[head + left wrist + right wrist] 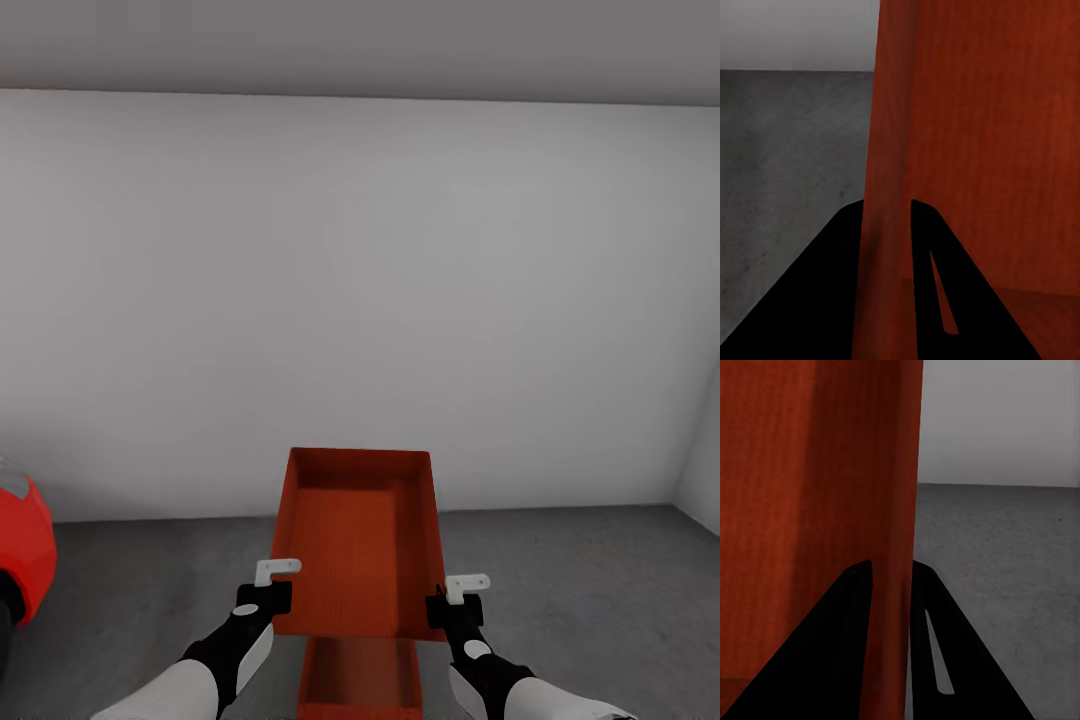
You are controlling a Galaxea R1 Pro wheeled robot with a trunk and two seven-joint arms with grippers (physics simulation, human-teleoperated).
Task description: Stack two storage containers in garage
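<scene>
Left gripper (277, 578) and right gripper (456, 590): fingers nearly closed, each pinching a side wall of the upper bin (360, 540), held in the air. Second bin (360, 680) on grey floor (580, 600) below. Garage: white wall (360, 300), red car (20, 550) at left.

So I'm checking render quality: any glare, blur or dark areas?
Head view: soft, even light on the wall, no glare; the held container is slightly blurry. Left wrist view: the fingers are flat black silhouettes. Right wrist view: the same, with the container wall soft-edged.
</scene>
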